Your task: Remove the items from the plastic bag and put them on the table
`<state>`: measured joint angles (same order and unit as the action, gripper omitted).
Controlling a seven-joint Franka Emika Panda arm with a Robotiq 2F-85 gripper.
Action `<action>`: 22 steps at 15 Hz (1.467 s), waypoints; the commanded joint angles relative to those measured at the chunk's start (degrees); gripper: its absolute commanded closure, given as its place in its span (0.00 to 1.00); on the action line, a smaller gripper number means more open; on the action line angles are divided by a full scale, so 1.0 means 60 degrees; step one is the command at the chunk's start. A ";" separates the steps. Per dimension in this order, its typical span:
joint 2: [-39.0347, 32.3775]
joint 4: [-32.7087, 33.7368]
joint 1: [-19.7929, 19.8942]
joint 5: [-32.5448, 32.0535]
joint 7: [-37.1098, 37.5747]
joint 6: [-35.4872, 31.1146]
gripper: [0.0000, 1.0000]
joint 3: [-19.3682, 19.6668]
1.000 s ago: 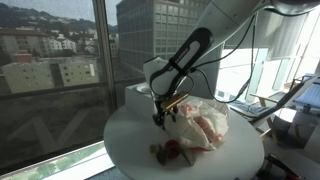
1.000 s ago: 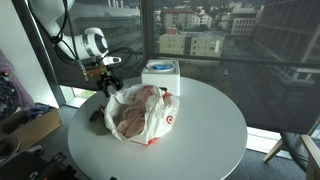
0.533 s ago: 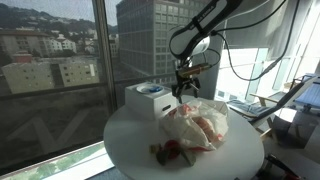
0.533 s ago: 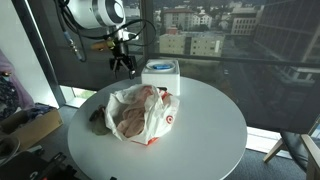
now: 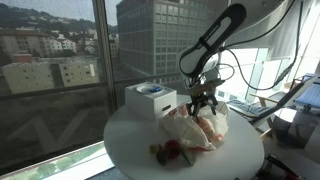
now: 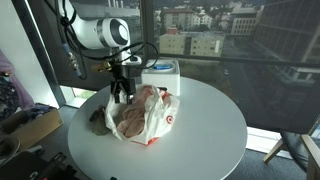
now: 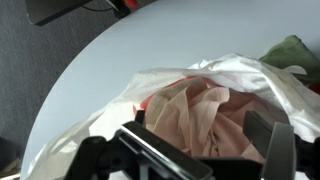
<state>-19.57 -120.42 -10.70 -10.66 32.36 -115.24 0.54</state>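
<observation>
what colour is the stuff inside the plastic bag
Pale pinkish-beige, wrinkly pieces inside the plastic bag; the wrist view shows them best.

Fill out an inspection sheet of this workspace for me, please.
Surface: round white table.
Job's things: plastic bag lying open with pale pink cloth inside; dark red lump with a green bit on the table beside it.
Clutter: white box with a blue-ringed top, behind the bag.
Grippers: gripper open, over the bag's mouth, holding nothing.
Cables: black cables loop along the arm.
Surroundings: windows onto city buildings.
</observation>
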 commanded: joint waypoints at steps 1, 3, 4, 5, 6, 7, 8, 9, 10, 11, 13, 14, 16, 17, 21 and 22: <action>-0.0719 -0.0263 -0.0001 -0.0516 0.0667 -0.1435 0.00 0.0212; -0.1123 -0.0215 0.0020 -0.0553 0.0771 -0.2382 0.00 0.0346; -0.1341 -0.0088 0.0009 -0.0558 0.0807 -0.2783 0.00 0.0443; -0.1547 -0.0007 0.0022 -0.0515 0.0811 -0.3180 0.00 0.0546; -0.1736 0.0068 0.0033 -0.0455 0.0833 -0.3530 0.00 0.0655; -0.1892 0.0125 -0.0029 -0.0530 0.0940 -0.3819 0.00 0.0821; -0.2029 0.0165 -0.0056 -0.0532 0.0993 -0.4048 0.00 0.0957; -0.2181 0.0218 -0.0063 -0.0527 0.1041 -0.4281 0.00 0.1097; -0.2320 0.0258 -0.0083 -0.0509 0.1126 -0.4471 0.00 0.1233; -0.2449 0.0317 -0.0137 -0.0538 0.1230 -0.4621 0.00 0.1379; -0.2699 0.0455 -0.0177 -0.0451 0.1385 -0.4904 0.00 0.1557; -0.2786 0.0496 -0.0190 -0.0441 0.1383 -0.4949 0.00 0.1612; -0.2899 0.0559 -0.0200 -0.0408 0.1343 -0.4955 0.26 0.1653; -0.2911 0.0555 -0.0218 -0.0414 0.1374 -0.4988 0.34 0.1687; -0.3104 0.0648 -0.0239 -0.0344 0.1600 -0.5000 0.66 0.1782; -0.3184 0.0654 -0.0263 -0.0365 0.1720 -0.4939 0.73 0.1843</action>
<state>-36.17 -117.73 -11.02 -12.96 40.46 -144.17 9.64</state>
